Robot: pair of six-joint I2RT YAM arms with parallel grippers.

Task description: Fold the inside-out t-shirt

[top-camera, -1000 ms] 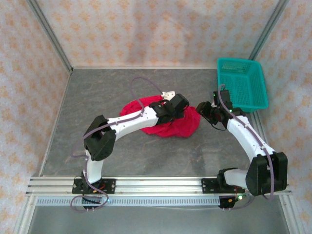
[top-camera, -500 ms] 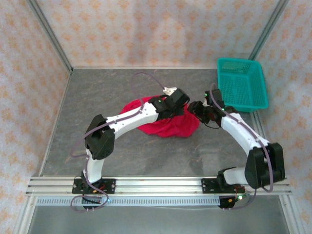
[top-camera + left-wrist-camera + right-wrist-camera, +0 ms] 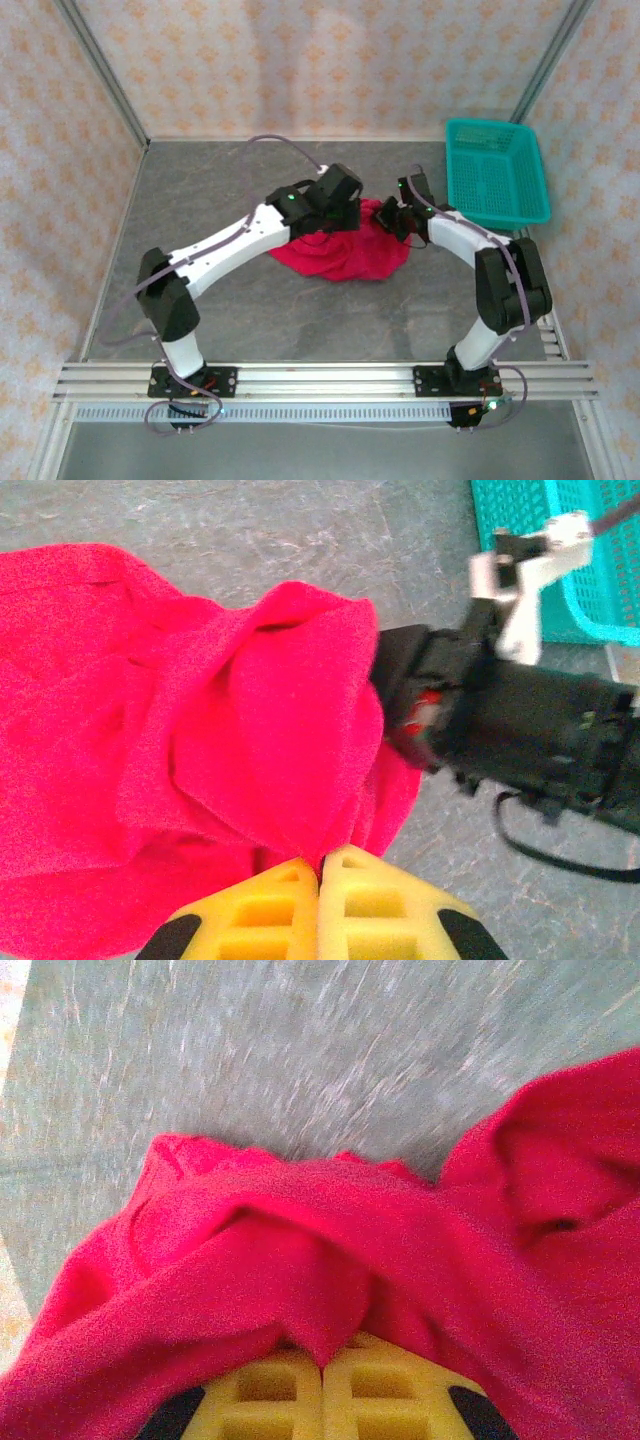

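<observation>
Left wrist: left hand (image 3: 320, 865) tight on inside-out t-shirt (image 3: 200, 730)

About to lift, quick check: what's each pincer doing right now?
Left pincer: closed, pinching a fold of the bright red soft cloth t-shirt.
Right pincer: closed, pinching the same t-shirt.

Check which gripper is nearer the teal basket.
Right. The right gripper pinches the t-shirt at its basket-side edge, just left of the teal basket. The left gripper pinches the cloth farther left.
</observation>
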